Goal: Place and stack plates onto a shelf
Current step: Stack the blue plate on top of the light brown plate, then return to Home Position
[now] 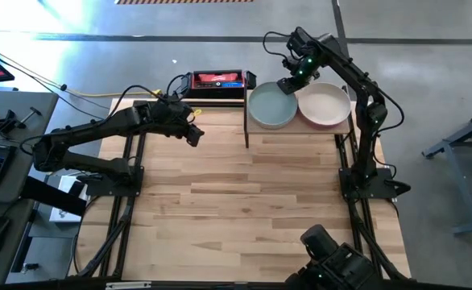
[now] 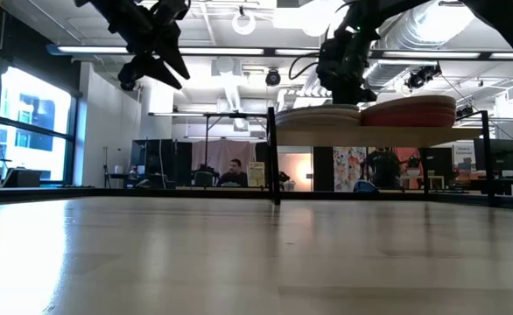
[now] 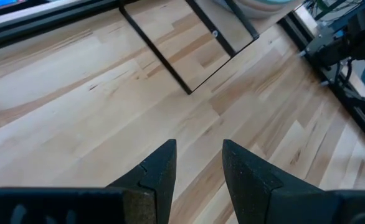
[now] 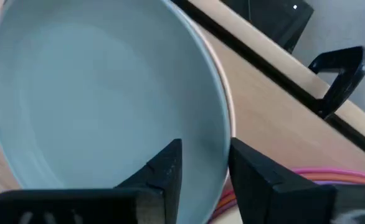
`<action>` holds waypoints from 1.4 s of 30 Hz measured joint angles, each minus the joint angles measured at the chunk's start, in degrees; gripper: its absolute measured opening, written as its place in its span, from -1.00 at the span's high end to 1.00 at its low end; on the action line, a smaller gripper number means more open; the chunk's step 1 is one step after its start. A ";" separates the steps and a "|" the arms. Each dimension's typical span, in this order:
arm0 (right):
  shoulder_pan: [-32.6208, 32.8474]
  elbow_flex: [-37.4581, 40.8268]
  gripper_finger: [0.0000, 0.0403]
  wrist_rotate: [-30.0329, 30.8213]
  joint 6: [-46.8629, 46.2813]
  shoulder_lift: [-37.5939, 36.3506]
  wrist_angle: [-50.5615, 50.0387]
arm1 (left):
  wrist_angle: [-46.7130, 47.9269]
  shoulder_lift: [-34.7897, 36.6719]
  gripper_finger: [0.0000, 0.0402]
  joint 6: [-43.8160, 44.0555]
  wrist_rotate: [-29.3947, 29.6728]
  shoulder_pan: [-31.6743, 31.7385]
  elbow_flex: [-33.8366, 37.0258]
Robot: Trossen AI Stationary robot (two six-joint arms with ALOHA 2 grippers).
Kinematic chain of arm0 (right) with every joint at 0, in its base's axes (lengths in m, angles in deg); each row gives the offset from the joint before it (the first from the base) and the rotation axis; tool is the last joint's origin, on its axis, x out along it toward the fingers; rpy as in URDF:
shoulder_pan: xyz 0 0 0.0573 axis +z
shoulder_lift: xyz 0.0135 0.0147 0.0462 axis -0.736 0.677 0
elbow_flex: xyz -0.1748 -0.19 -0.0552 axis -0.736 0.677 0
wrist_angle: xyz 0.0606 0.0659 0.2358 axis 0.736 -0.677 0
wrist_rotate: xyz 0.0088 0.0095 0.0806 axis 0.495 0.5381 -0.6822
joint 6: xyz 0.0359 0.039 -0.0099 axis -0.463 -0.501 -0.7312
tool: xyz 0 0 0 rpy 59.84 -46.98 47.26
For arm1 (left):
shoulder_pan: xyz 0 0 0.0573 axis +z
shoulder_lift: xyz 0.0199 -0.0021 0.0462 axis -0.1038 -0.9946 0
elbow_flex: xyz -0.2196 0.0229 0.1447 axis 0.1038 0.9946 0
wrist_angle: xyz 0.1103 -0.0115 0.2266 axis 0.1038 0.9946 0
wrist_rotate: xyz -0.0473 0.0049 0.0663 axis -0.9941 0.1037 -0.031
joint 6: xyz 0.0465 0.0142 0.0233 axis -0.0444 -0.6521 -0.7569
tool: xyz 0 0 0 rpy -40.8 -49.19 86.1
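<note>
The shelf (image 1: 300,131) stands at the table's far edge and bears two stacks of plates. A mint green plate (image 1: 272,106) tops the left stack and a pale pink plate (image 1: 325,105) tops the right stack. In the low view the stacks (image 2: 318,114) (image 2: 410,111) rest flat on the board (image 2: 388,131). My right gripper (image 1: 288,84) (image 4: 204,168) is open over the mint plate (image 4: 101,87). Its fingers stand on either side of the plate's right rim (image 4: 223,140), one inside and one outside. My left gripper (image 1: 194,133) (image 3: 199,168) hovers open and empty over bare table left of the shelf.
A red-and-black box (image 1: 216,80) lies at the far edge left of the shelf. The shelf's black legs (image 3: 164,62) stand well to the right of my left gripper. A black clamp (image 4: 338,74) sits behind the shelf. The tabletop's middle and near part (image 1: 244,209) holds nothing. A person (image 2: 233,172) sits far off.
</note>
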 joint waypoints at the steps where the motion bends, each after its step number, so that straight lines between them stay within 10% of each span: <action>1: 0.00 -0.41 0.47 0.02 0.00 0.00 -0.02 | 0.37 0.00 0.40 0.00 -0.01 0.01 0.00; 27: 0.39 -1.11 0.46 -0.36 -0.11 -0.89 -4.76 | 4.59 -0.02 0.40 -0.21 0.55 -0.01 0.00; 42: 4.05 -1.10 0.46 -0.43 6.97 -14.99 -1.96 | 4.71 7.07 0.40 -5.69 1.85 -0.03 0.04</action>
